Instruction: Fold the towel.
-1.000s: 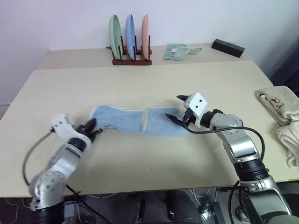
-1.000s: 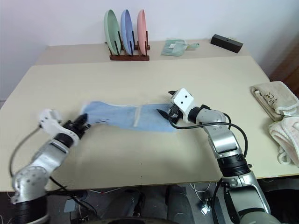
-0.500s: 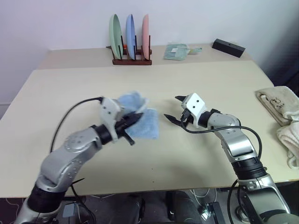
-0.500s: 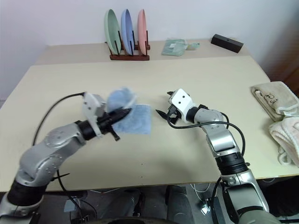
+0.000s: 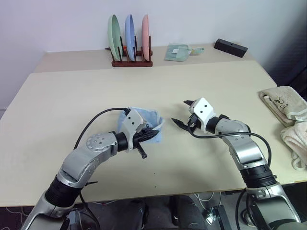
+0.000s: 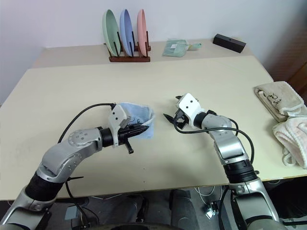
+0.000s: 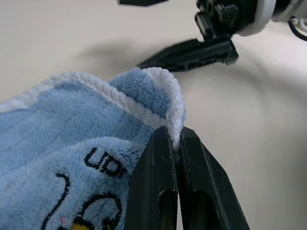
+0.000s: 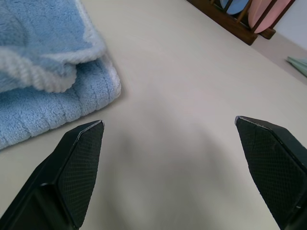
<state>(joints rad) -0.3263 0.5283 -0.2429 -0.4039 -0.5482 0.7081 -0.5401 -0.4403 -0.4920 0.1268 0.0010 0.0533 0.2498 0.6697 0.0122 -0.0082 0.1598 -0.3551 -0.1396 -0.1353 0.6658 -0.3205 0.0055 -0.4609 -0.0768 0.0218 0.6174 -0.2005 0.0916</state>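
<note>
One blue towel [image 5: 144,125] lies bunched at the table's [image 5: 72,96] centre, its white-trimmed edge pinched between the pressed-together fingers of the left gripper [image 5: 152,133]. At its three o'clock, the right gripper [image 5: 183,113] hovers with fingers spread wide, empty. Three plates [image 5: 128,31] stand racked at twelve o'clock; two beige towels [image 5: 288,115] lie at three o'clock.

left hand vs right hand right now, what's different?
The left hand is shut on the towel, pinching its white edge; the right hand is open and holds nothing. The left hand sits over the towel; the right hand is beside it, over bare table. Both have black fingers.
</note>
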